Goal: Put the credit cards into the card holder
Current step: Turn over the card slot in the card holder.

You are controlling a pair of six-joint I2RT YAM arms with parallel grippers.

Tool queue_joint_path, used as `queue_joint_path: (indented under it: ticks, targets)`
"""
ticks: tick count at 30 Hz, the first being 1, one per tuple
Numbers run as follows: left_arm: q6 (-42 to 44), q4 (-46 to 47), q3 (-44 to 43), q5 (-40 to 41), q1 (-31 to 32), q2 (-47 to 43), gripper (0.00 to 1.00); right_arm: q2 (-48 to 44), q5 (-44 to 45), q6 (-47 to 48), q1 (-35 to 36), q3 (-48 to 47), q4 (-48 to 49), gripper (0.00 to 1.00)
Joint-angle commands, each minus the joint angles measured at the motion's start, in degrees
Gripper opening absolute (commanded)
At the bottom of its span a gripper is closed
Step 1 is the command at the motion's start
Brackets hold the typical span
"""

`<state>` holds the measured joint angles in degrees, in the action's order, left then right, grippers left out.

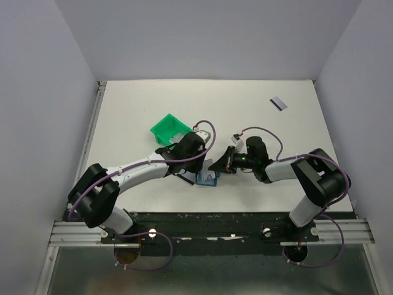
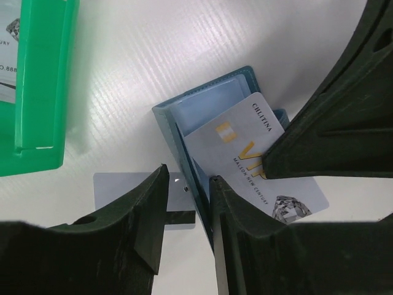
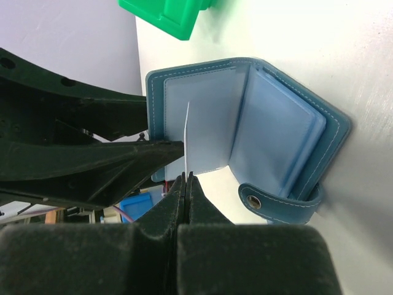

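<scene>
Above the table's near middle, left gripper (image 1: 193, 173) and right gripper (image 1: 213, 166) meet over the blue card holder (image 1: 209, 180); one credit card (image 1: 278, 104) lies far off. Left wrist: parted fingers straddle the holder's cover, VIP card (image 2: 242, 161) not yet pocketed. Right wrist: jaws clench that card's edge. Insertion looks imminent; more cards remain.

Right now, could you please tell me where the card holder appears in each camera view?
Top external: card holder just below picture centre.
Left wrist: card holder mid-frame, open.
Right wrist: card holder centre to right, open.
Shared landmark: green bin, up-left of it from above; at the left edge for the left wrist; at the top edge for the right wrist.
</scene>
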<state>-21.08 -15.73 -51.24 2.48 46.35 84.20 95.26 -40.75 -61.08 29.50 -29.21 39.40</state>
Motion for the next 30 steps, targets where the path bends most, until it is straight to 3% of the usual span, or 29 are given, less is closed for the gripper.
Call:
queue_joint_path:
  ticks: [1,4,11,14,24,30]
  targets:
    - [-0.5,-2.8,-1.9,3.1,0.0,1.2,0.43,0.9,-1.3,-0.1,-0.3,0.8,1.9,0.00]
    - [-0.7,-3.0,-2.0,3.3,-0.1,1.3,0.34,0.7,-1.3,0.1,-0.3,1.1,1.8,0.00]
    - [-4.1,-0.5,0.3,1.6,-0.1,0.1,0.00,-1.9,0.3,3.2,-0.3,1.9,-3.0,0.00]
    - [-7.7,4.5,3.5,-1.5,0.0,-0.9,0.00,-5.8,2.7,5.6,-0.3,2.4,-7.6,0.00]
    - [-29.3,25.9,16.2,-5.3,0.5,-3.1,0.00,-20.8,13.9,17.7,-0.3,-1.2,-35.8,0.00]
    - [-34.8,24.9,15.5,1.4,4.0,-2.6,0.00,-21.4,14.5,18.7,-0.4,-1.5,-38.3,0.00]
